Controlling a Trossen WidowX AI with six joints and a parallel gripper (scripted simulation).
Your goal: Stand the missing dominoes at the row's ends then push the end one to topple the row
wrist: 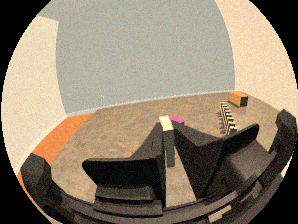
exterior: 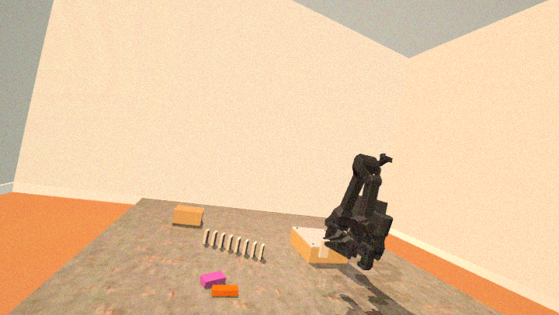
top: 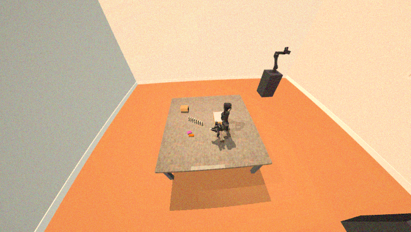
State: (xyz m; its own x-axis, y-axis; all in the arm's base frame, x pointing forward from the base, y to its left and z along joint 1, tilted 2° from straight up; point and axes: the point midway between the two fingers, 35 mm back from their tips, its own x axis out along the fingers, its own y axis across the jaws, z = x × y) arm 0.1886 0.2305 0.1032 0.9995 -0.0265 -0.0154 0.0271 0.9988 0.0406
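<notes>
A row of several pale dominoes (top: pixel 195 121) (exterior: pixel 234 244) (wrist: pixel 228 123) stands on the table (top: pixel 201 152) (exterior: pixel 137 257). My gripper (top: pixel 214 129) (exterior: pixel 328 241) (wrist: pixel 170 144) is shut on one more pale domino (exterior: pixel 323 251) (wrist: pixel 165 127). It holds the domino above the table, to the right of the row's near end and in front of a white-topped tan box (top: pixel 217 115) (exterior: pixel 307 238). The held domino stands roughly upright between the fingers in the wrist view.
A tan box (top: pixel 184 108) (exterior: pixel 188 215) (wrist: pixel 240 100) sits beyond the row's far end. A pink block (top: pixel 189 132) (exterior: pixel 213 278) (wrist: pixel 177 120) and an orange block (top: pixel 191 135) (exterior: pixel 224 289) lie in front of the row. A dark pedestal with a camera arm (top: pixel 269 83) stands on the floor.
</notes>
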